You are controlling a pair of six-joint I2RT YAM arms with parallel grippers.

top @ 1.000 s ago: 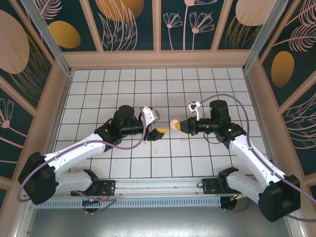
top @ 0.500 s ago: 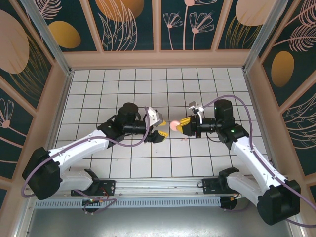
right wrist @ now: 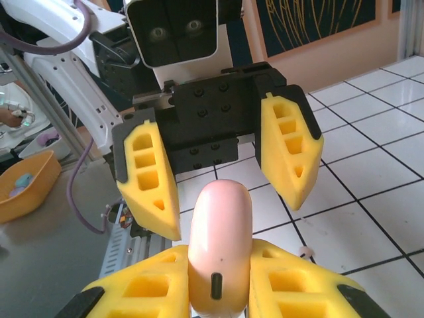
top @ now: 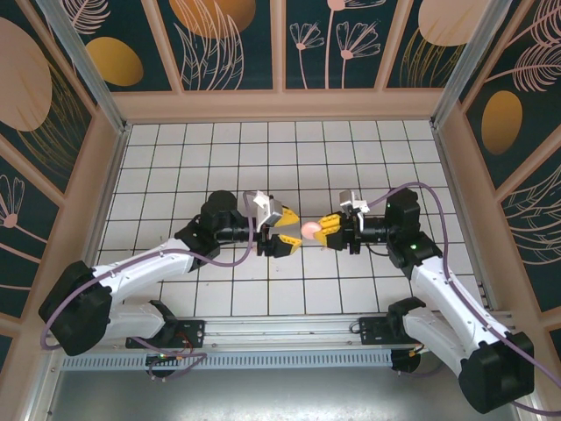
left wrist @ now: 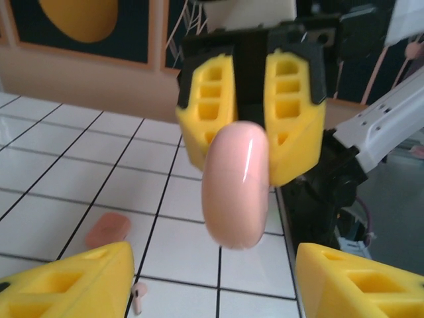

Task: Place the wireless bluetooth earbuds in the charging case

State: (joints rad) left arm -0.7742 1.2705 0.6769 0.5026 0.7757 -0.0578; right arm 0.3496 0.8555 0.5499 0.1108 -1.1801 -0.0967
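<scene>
A white tiled floor (top: 219, 140) ruled with dark grout lies inside walls of dark teal panels (top: 237, 44). The panels are painted with pale line-drawn flowers and orange ovals and framed in light wood. Above the middle of the floor the two arms meet nose to nose.

The charging case (right wrist: 220, 238) is pale pink, smooth and rounded, and its one mark is a small dark slot in the end facing the right wrist camera. It is clamped between the yellow fingers of the right gripper (top: 325, 230), held on edge clear of the tiles, with its free end sticking out toward the other arm. The left gripper (right wrist: 222, 169) faces it with jaws apart — one yellow finger on each side of the case's free end, a gap showing on both sides, neither pad touching. In the left wrist view its own fingertips (left wrist: 66, 281) sit at the lower corners, with the case higher up between them.

Down on the tiles lies one earbud (left wrist: 138, 297) — tiny, pale pink, short-stemmed. A little beyond it is a salmon-pink rounded piece (left wrist: 108, 228), apart from the earbud and from the case. A tiny pale bit (right wrist: 306, 252) on the floor beside the right gripper is too small to name. Purple cables (top: 412, 184) loop along the arms, a white camera block (right wrist: 172, 33) tops the left wrist, and an orange tub (right wrist: 26, 189) stands off past the table's edge.
</scene>
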